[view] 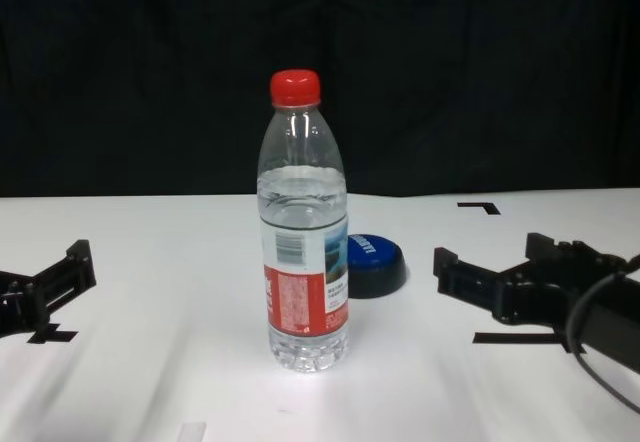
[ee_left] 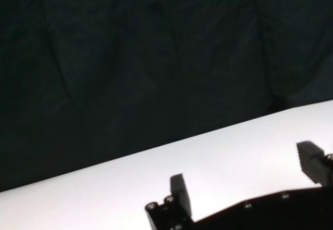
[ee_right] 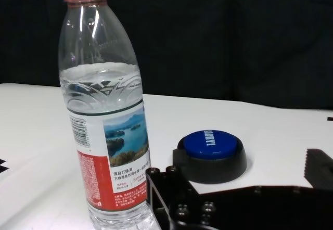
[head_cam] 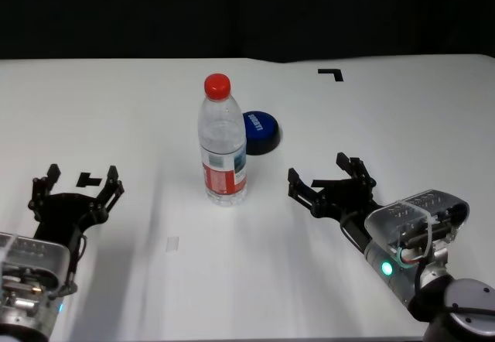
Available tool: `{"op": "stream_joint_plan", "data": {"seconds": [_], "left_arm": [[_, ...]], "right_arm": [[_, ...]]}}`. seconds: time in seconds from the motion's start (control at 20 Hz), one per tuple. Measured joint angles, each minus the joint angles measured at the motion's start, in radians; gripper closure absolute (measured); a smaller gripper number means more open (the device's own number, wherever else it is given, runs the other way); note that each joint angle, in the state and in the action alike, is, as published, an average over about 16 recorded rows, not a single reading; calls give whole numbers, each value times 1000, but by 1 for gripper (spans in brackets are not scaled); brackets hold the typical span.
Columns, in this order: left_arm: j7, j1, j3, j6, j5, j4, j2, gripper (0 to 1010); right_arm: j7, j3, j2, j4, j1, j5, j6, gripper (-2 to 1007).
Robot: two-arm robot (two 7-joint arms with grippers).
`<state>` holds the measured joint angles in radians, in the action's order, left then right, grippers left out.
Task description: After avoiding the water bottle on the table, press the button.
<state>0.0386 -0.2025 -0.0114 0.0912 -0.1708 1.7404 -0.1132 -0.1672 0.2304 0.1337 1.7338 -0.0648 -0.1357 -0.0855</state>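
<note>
Fingers spread wide on both arms; button lettering seemingly legible only wrist-side.

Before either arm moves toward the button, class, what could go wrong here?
1. The water bottle stands upright just in front of the button; a straight reach could knock it over.
2. The right gripper, open beside the bottle, might clip it with a finger if it swings in low.
3. The left gripper, also open, would have to cross past the bottle, so it is the riskier choice.
</note>
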Motion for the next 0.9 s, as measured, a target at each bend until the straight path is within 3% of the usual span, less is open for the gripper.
{"op": "stream_joint_plan", "data": {"seconds": [0.9], "left_arm": [[0,0,0,0,0,0,0,7]], "right_arm": [[2,-1,3,-8,1,-5,2,2]]}}
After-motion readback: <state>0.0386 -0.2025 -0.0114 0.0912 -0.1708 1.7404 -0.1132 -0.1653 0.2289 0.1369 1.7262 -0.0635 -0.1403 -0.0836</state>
